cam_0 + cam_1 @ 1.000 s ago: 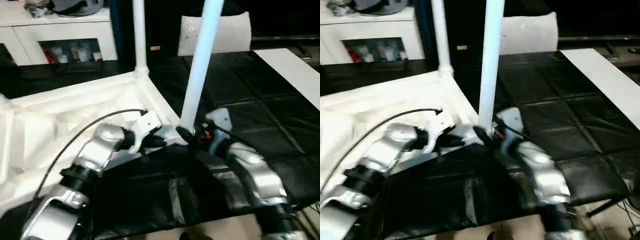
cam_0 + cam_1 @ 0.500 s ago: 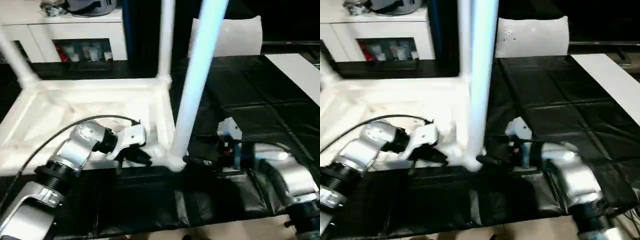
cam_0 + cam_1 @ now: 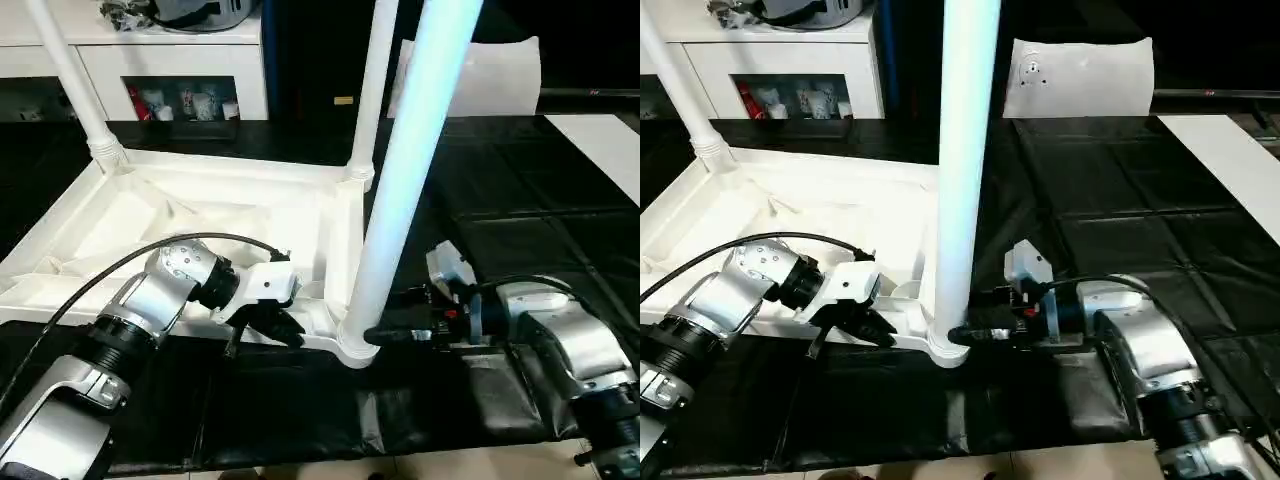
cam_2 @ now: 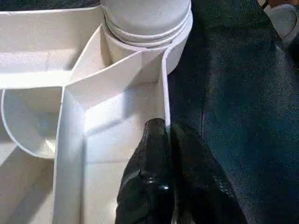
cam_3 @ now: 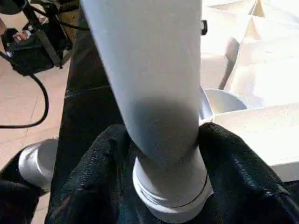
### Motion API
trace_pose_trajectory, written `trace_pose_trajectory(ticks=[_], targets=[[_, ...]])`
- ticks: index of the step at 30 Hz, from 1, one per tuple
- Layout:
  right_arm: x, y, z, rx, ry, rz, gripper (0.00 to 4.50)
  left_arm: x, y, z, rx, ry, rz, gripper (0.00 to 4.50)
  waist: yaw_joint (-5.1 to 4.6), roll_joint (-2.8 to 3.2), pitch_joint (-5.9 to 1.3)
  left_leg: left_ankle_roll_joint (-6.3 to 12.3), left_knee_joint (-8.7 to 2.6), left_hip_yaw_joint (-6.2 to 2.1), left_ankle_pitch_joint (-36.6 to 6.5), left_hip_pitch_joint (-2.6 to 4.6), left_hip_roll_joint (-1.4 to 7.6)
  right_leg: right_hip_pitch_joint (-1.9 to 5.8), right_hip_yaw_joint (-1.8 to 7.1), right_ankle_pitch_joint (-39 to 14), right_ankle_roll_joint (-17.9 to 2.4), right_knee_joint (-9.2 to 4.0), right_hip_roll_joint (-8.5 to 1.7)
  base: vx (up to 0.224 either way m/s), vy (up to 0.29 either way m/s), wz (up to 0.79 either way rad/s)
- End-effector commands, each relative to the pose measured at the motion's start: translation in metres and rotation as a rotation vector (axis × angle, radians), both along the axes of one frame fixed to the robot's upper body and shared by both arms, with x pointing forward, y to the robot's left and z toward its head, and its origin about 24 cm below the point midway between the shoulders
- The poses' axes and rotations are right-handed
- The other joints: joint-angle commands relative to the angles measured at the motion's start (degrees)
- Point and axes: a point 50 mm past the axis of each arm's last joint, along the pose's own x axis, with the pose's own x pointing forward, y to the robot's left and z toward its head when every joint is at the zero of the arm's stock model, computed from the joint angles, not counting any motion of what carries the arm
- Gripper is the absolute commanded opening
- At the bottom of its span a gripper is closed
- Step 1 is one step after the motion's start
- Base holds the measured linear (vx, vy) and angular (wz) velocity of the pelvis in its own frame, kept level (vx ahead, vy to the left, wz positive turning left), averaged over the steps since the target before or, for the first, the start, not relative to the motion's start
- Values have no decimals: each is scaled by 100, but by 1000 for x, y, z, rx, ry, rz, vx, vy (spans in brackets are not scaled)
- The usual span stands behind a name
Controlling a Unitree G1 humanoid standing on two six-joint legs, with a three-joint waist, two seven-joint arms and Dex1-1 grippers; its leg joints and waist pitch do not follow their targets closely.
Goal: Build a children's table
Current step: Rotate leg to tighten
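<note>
The children's table lies upside down on the black work surface, its ribbed underside [image 3: 200,215] facing up. Three white legs stand in corner sockets: far left [image 3: 75,80], far right [image 3: 370,90] and near right [image 3: 400,180]. My left gripper [image 3: 285,330] is shut on the table top's thin near rim [image 4: 164,88], just beside the near right socket [image 4: 145,28]. At the foot of that near right leg [image 5: 149,70], just above its socket [image 3: 357,347], my right gripper [image 3: 385,335] reaches in from the right. One black finger [image 5: 107,154] presses on each side of the leg.
A white cabinet [image 3: 180,60] with shelves stands behind the work surface at the back left. A white panel [image 3: 490,75] leans at the back, and a white strip [image 3: 610,140] lies at the right. The surface's front edge runs just below both forearms.
The camera has shifted. My right gripper's fingers have drawn in around the foot of the near right leg. The left gripper still holds the rim.
</note>
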Motion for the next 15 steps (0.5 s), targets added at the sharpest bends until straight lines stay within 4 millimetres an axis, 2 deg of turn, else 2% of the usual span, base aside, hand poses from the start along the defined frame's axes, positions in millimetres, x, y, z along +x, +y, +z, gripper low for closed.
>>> trace_pose_trajectory(ticks=[1,3,10,12,13,15], targets=[[1,5,3,-2,-14,27,224,-4,-11,-2,17,17,-91,0,-32,-57,-408,339,-386,66,-768,-11,109,348,253,-1620,-1126,-302,-267,0,0,0],[1,7,2,2,-12,30,200,-4,-10,-3,18,17,-90,0,-28,-51,-411,346,-383,67,-758,-8,107,349,254,-1628,-1111,-299,-269,0,0,0],[2,8,-1,-25,-44,6,190,-5,-9,-4,18,16,-83,0,-39,-58,-399,314,-390,66,-803,-10,101,343,251,-1809,-1040,-319,-270,0,0,0],[2,7,-1,-5,1,-14,190,-5,-7,-4,19,16,-80,0,-44,-67,-400,315,-389,67,-815,-9,99,344,253,-1838,-1024,-321,-267,0,0,0],[2,7,-1,-5,2,-14,224,-5,-7,-4,19,16,-80,0,-43,-62,-396,317,-388,67,-828,-7,96,342,251,-1867,-1021,-326,-262,0,0,0],[3,7,-2,-4,8,-17,258,-5,-7,-4,19,16,-79,0,-43,-62,-398,308,-389,65,-852,-6,102,339,252,-1917,-999,-330,-269,0,0,0]])
